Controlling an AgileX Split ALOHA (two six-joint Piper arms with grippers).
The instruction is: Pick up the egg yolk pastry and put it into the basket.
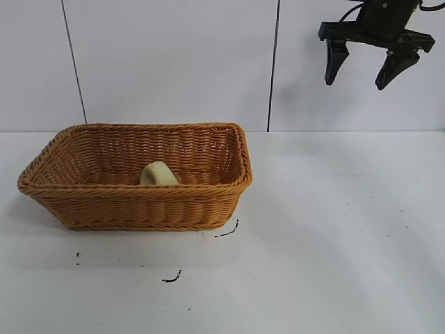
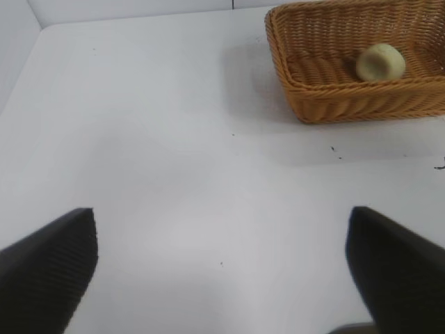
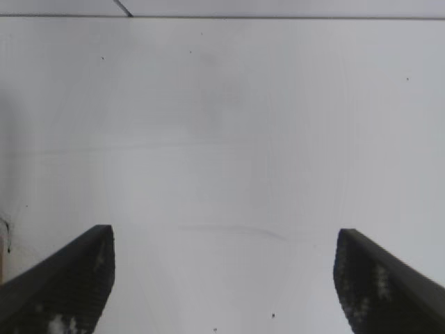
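The pale yellow egg yolk pastry (image 1: 158, 174) lies inside the orange-brown wicker basket (image 1: 132, 202) at the left of the table, near its front wall. The left wrist view also shows the pastry (image 2: 380, 62) in the basket (image 2: 334, 97), far from that gripper. My right gripper (image 1: 357, 78) hangs high at the back right, open and empty, well away from the basket. My left gripper (image 2: 221, 261) is open and empty over bare table; it is out of the exterior view. The right wrist view shows its open gripper (image 3: 222, 278) over bare table.
The white table (image 1: 334, 229) has a few small black marks (image 1: 172, 278) in front of the basket. A white panelled wall stands behind the table.
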